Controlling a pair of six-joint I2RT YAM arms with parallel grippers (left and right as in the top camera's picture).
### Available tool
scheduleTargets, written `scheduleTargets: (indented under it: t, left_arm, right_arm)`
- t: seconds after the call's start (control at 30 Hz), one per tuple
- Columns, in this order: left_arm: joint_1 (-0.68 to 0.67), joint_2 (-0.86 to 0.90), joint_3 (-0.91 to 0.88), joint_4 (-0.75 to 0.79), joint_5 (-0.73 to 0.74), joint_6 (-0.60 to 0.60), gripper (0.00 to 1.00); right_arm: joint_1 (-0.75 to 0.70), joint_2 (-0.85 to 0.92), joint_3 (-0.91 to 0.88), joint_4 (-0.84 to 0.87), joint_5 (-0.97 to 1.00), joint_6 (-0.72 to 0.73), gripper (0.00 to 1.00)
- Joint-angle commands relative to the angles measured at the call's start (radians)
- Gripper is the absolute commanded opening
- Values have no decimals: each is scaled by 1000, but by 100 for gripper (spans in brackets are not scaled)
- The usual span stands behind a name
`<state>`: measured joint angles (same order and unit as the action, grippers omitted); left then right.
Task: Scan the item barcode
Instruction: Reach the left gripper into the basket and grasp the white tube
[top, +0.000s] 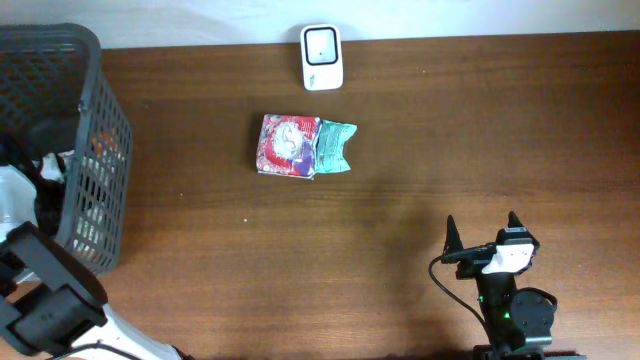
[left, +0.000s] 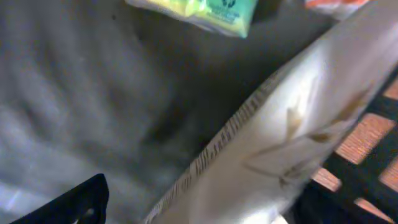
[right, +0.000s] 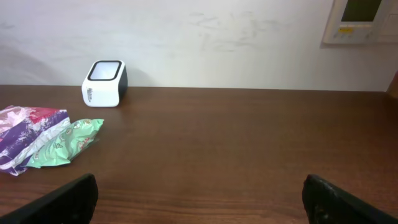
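My left gripper (left: 199, 208) is down inside the dark mesh basket (top: 95, 150), its jaws wide apart. A pale cream packet (left: 280, 124) with a crimped edge lies tilted between them. The left finger (left: 78, 202) stands clear of the packet, and the right one is a dark blur at the lower right. No barcode shows on it. The white scanner (top: 322, 57) stands at the table's far edge, also visible in the right wrist view (right: 104, 83). My right gripper (top: 485, 240) hovers open over bare wood at the front right, holding nothing.
A red-purple packet (top: 288, 146) and a green packet (top: 334, 147) lie side by side mid-table, in front of the scanner. Inside the basket a yellow-green packet (left: 208, 9) lies further in. The basket wall (left: 364, 171) is close on the right of the left gripper.
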<state>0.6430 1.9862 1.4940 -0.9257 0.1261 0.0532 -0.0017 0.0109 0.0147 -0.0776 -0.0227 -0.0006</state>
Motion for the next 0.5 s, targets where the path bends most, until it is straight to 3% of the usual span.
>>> scheduleTargets:
  t: [0.0,0.07,0.1,0.23,0.33,0.47]
  left_arm:
    - [-7,-5,-77,27,23,17,72]
    - [-7,-5,-79,32,5,16,47]
    - [-5,-6,-74,31,5,16,44]
    - [-4,-6,88,-67,9,15,11]
    - [-4,-6,235,-158,9,-28,6]
    - [-4,-7,568,-351,66,-83,3]
  right_arm:
    - [8,-7,-9,-1,9,-2,99]
    - [8,-7,-9,-1,9,-2,99]
    - [8,-7,-9,-1,9,-2,99]
    - [8,-7,-9,-1,9,-2,99]
    - [8,-7,-9,-1,9,-2,99]
    - [8,-7,-9,-1,9,-2,99]
